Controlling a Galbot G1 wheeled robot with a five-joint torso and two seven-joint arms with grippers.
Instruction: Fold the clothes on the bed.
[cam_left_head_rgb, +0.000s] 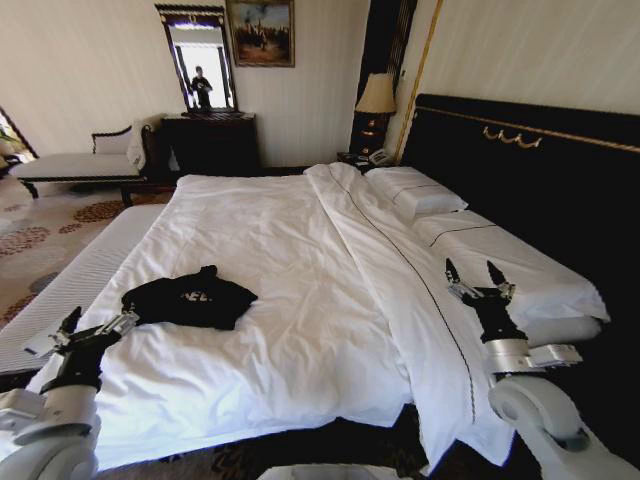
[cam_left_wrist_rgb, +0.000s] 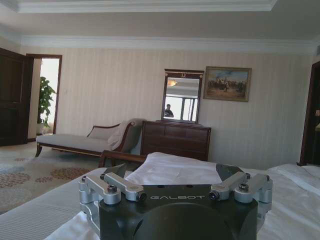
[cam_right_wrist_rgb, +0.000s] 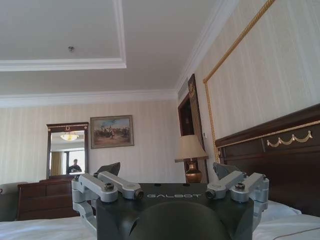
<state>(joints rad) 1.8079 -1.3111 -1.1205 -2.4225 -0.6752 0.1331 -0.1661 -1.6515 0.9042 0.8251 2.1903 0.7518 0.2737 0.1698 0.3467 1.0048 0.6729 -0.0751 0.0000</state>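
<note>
The clothes (cam_left_head_rgb: 190, 297), one black T-shirt with white lettering, lie crumpled on the near left part of the bed (cam_left_head_rgb: 300, 230), on the white duvet. My left gripper (cam_left_head_rgb: 97, 322) is open and held low at the bed's near left corner, a short way in front of and left of the shirt, not touching it. My right gripper (cam_left_head_rgb: 473, 270) is open over the bed's right side, fingers pointing forward, well away from the shirt. In the left wrist view the left gripper (cam_left_wrist_rgb: 172, 172) holds nothing. The right gripper (cam_right_wrist_rgb: 167, 170) is likewise empty.
Two white pillows (cam_left_head_rgb: 415, 190) lie against the tall dark headboard (cam_left_head_rgb: 540, 170). A lamp (cam_left_head_rgb: 377, 95) stands on the nightstand beyond the bed. A dark dresser (cam_left_head_rgb: 210, 140) with a mirror and a white-cushioned chaise (cam_left_head_rgb: 75, 165) stand by the far wall. Patterned carpet (cam_left_head_rgb: 40, 235) lies to the left.
</note>
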